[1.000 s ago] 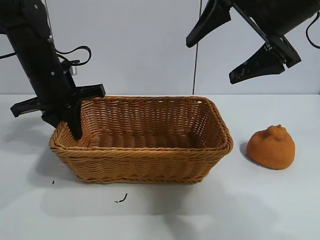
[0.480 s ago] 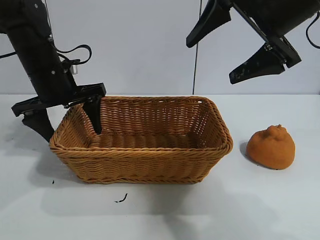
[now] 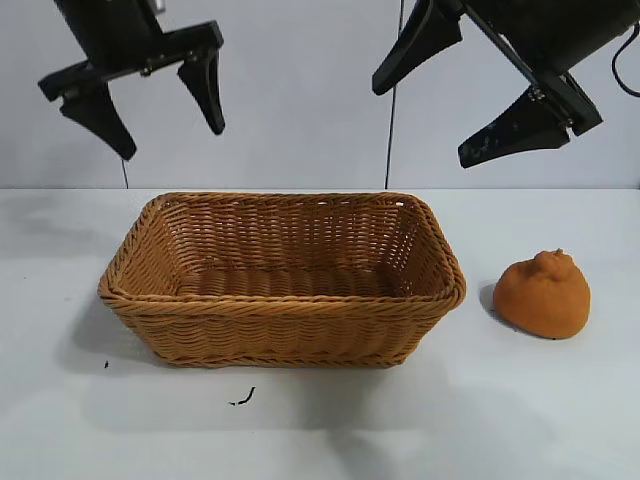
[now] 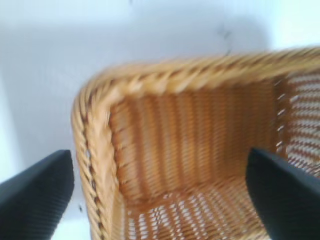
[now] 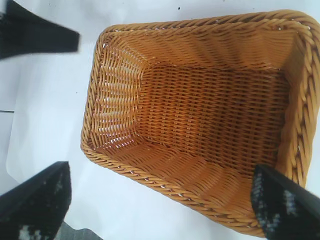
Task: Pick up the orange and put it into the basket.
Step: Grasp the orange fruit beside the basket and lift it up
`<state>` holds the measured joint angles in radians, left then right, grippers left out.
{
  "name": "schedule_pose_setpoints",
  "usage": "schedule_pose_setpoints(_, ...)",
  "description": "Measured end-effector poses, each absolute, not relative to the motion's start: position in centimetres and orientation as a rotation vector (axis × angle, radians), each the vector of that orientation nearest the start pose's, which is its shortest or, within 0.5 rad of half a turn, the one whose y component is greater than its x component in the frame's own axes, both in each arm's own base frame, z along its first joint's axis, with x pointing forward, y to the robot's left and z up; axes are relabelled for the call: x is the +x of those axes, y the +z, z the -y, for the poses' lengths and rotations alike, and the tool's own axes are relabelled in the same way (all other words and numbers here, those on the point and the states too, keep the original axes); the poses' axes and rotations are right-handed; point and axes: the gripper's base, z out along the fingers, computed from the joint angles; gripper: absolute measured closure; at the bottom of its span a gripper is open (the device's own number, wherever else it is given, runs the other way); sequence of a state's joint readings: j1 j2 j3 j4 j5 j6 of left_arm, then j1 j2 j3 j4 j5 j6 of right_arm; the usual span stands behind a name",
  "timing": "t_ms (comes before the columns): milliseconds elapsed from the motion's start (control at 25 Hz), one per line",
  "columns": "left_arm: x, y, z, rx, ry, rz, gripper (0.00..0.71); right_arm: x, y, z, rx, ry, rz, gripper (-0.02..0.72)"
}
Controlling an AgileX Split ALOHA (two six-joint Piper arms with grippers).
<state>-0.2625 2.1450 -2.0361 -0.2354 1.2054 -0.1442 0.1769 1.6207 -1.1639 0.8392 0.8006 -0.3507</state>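
The orange (image 3: 543, 293), dull orange and lumpy with a bump on top, sits on the white table to the right of the basket (image 3: 283, 305). The basket is a tan woven wicker one, empty, in the middle of the table; it also shows in the left wrist view (image 4: 100, 150) and the right wrist view (image 5: 200, 190). My left gripper (image 3: 170, 132) is open and empty, high above the basket's left end. My right gripper (image 3: 424, 122) is open and empty, high above the basket's right end. The orange is out of both wrist views.
A small dark scrap (image 3: 243, 398) lies on the table in front of the basket, and a dark speck (image 3: 106, 364) lies near its front left corner. A pale wall stands behind the table.
My left gripper opened off the basket's left rim and has risen well above the basket. The basket, orange and right arm have not moved.
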Motion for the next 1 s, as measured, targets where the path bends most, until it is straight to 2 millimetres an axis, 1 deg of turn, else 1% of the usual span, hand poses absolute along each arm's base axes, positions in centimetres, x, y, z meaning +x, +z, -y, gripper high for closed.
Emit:
schedule_pose_setpoints(80, 44.7, 27.9, 13.6, 0.118, -0.360, -2.799, 0.038, 32.4, 26.9, -10.7, -0.059, 0.906, -2.561, 0.008)
schedule_pose_setpoints(160, 44.8, 28.0, 12.9, 0.117, -0.305, -2.798, 0.038, 32.4, 26.9, -10.7, -0.059, 0.906, -2.561, 0.008)
schedule_pose_setpoints(280, 45.3, 28.0, 11.1, 0.070, -0.270, -2.797, 0.038, 32.4, 26.9, -10.7, -0.059, 0.906, -2.561, 0.008)
schedule_pose_setpoints(360, 45.7, 28.0, 9.3, 0.017, -0.252, -2.795, 0.038, 32.4, 26.9, -10.7, -0.059, 0.906, -2.561, 0.008)
schedule_pose_setpoints(520, 46.3, 27.8, 4.8, -0.108, -0.208, -2.790, 0.038, 32.4, 26.9, -10.7, -0.059, 0.906, -2.561, 0.008)
schedule_pose_setpoints(640, 46.2, 27.4, 1.9, -0.193, -0.178, -2.801, 0.038, 32.4, 26.9, -10.7, -0.059, 0.906, -2.561, 0.008)
schedule_pose_setpoints(680, 46.0, 27.3, 1.2, -0.214, -0.172, -2.808, 0.038, 32.4, 26.9, -10.7, -0.059, 0.906, -2.561, 0.008)
schedule_pose_setpoints(800, 44.8, 27.6, 0.4, -0.223, -0.160, -2.826, 0.038, 32.4, 26.9, -10.7, -0.059, 0.906, -2.561, 0.008)
schedule_pose_setpoints(1000, 41.7, 28.4, 0.8, -0.159, -0.157, -2.864, 0.038, 32.4, 26.9, -10.7, -0.058, 0.905, -2.559, 0.008)
